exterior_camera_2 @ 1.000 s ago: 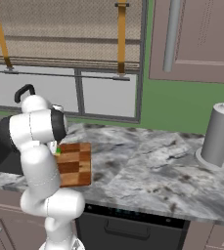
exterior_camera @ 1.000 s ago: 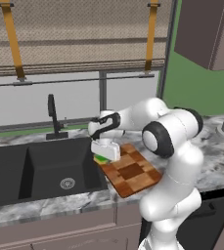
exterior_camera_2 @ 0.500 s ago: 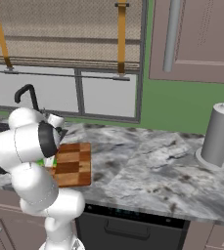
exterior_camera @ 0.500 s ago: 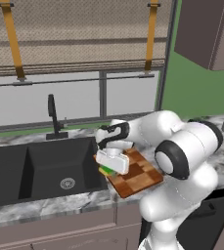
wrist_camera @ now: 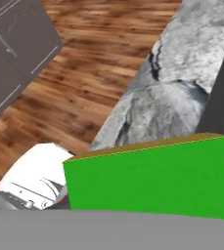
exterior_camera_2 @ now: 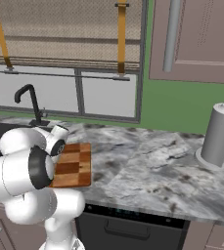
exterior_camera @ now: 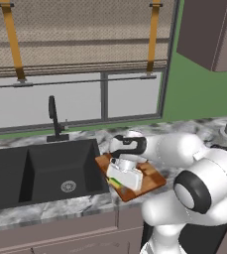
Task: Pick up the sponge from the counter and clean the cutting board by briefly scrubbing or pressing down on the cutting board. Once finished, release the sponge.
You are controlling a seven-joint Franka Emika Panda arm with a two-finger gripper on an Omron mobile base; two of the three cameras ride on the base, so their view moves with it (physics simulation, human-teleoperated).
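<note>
— Where the sponge sat, relative to the jaws, what was entered?

— Item one: small flat rectangular sponge (wrist_camera: 147, 178), bright green face over a yellow layer. It lay directly ahead of the hand camera, broad across the hand view, its long axis crosswise. A green-yellow sliver (exterior_camera: 114, 182) showed under the white hand at the near-left corner of the checkered light-and-dark wooden cutting board (exterior_camera: 149, 177).

— And the grip?

— Item two: two-finger gripper (exterior_camera: 121, 179), tilted low over the board edge. Fingertips were hidden; jaw state could not be told, though the sponge appeared carried.

— Surroundings?

— Grey-and-white marbled stone counter (exterior_camera_2: 152, 168), black sink basin (exterior_camera: 40, 168) left of the board. Judged: pressing meant going down and inward onto the board.
</note>
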